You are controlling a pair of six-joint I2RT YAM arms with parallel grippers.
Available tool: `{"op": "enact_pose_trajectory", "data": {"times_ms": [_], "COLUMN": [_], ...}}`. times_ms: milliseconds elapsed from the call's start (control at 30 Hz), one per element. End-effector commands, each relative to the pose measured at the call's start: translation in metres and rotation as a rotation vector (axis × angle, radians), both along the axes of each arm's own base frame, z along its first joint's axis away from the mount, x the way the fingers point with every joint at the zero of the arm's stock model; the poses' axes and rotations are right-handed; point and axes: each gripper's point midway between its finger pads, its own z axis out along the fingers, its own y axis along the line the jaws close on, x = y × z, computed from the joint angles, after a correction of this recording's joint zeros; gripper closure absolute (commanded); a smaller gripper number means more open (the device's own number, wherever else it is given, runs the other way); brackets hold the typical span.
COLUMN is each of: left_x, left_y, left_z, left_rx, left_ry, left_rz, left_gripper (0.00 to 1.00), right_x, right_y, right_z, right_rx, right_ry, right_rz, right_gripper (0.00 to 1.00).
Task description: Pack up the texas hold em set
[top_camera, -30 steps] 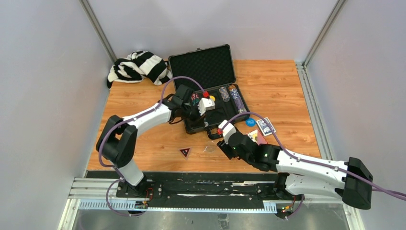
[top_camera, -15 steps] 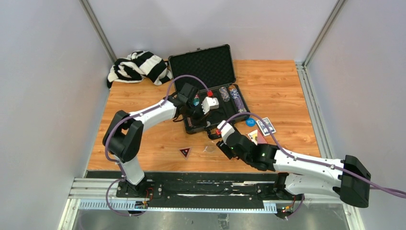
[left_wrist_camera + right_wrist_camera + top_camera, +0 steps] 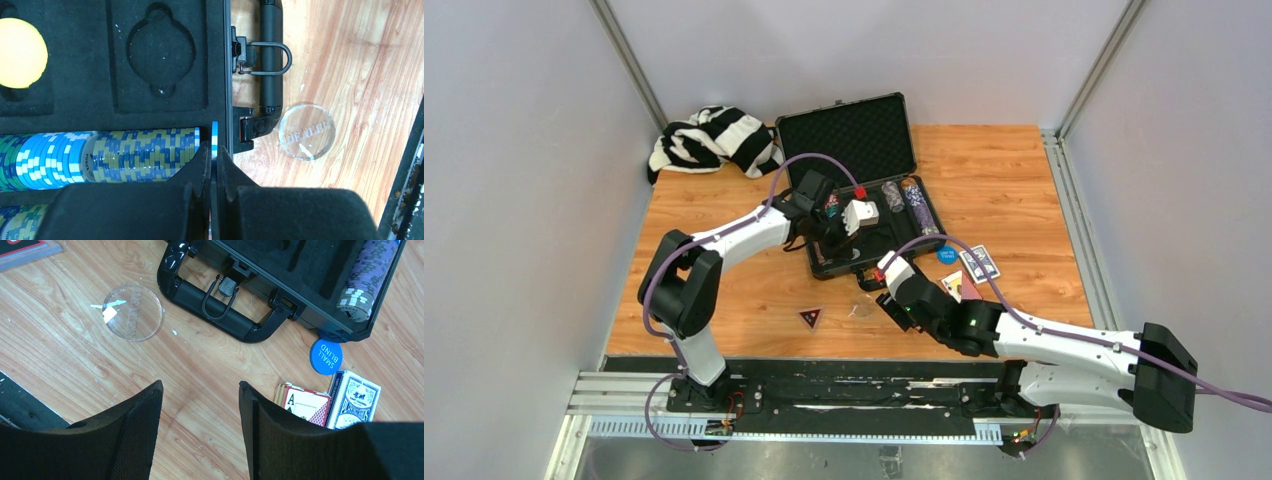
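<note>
The black case (image 3: pixel 849 140) lies open at the back, foam lid up. My left gripper (image 3: pixel 842 232) is over its near-left part, shut on a blue-and-white poker chip (image 3: pixel 215 137) held edge-on at the end of a row of blue and olive chips (image 3: pixel 120 155). A yellow disc (image 3: pixel 17 52) sits in a foam slot. Purple chip stacks (image 3: pixel 914 205) fill the right side. My right gripper (image 3: pixel 200 387) is open and empty above bare wood, near the case handle (image 3: pixel 225 310). A clear dealer disc (image 3: pixel 132 312), a blue small-blind disc (image 3: pixel 326 356), a blue-backed deck (image 3: pixel 355 400) and a red-backed deck (image 3: pixel 305 405) lie on the table.
A black-and-white striped cloth (image 3: pixel 714 138) lies at the back left. A small black and red triangular piece (image 3: pixel 811 317) lies near the front edge. Grey walls close in the table on three sides.
My left gripper has moved right and farther over the case with the chip, then held almost still. My right arm has shifted slightly to the left.
</note>
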Motion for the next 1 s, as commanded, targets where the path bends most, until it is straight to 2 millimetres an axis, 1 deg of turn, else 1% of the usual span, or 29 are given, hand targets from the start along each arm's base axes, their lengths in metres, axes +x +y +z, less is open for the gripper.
{"op": "enact_pose_trajectory", "data": {"times_ms": [0,67,133,300,500,700,833,867,933,967], "left_x": [0.003,0.003,0.007,0.013,0.016,0.016,0.017,0.017,0.017,0.017], "left_y": [-0.005,-0.005,-0.002,0.007,0.018,0.022,0.022,0.022,0.021,0.022], "left_z": [0.022,0.024,0.022,0.005,-0.015,-0.023,-0.026,-0.027,-0.027,-0.027], "left_rx": [-0.053,-0.061,-0.042,0.039,0.109,0.128,0.141,0.142,0.141,0.143], "left_ry": [-0.049,-0.06,-0.072,-0.05,-0.036,-0.02,0.006,0.009,0.009,0.008], "left_rz": [-0.048,-0.043,-0.026,0.01,0.054,0.094,0.103,0.104,0.11,0.114], "left_gripper": [1.0,1.0,1.0,1.0,0.99,0.9,0.86,0.82,0.79,0.74], "right_x": [0.006,0.006,0.006,0.005,0.005,0.005,0.005,0.005,0.005,0.005], "right_y": [-0.007,-0.007,-0.007,-0.007,-0.006,-0.006,-0.006,-0.006,-0.006,-0.006], "right_z": [0.0,-0.001,0.0,-0.001,-0.004,-0.005,-0.006,-0.007,-0.007,-0.006], "right_rx": [-0.018,-0.019,-0.018,-0.017,-0.025,-0.029,-0.032,-0.032,-0.031,-0.031], "right_ry": [-0.024,-0.023,-0.022,-0.019,-0.014,-0.011,-0.01,-0.009,-0.009,-0.01], "right_rz": [-0.031,-0.031,-0.03,-0.03,-0.028,-0.025,-0.025,-0.026,-0.027,-0.025], "right_gripper": [0.43,0.43,0.43,0.43,0.43,0.43,0.43,0.43,0.43,0.43]}}
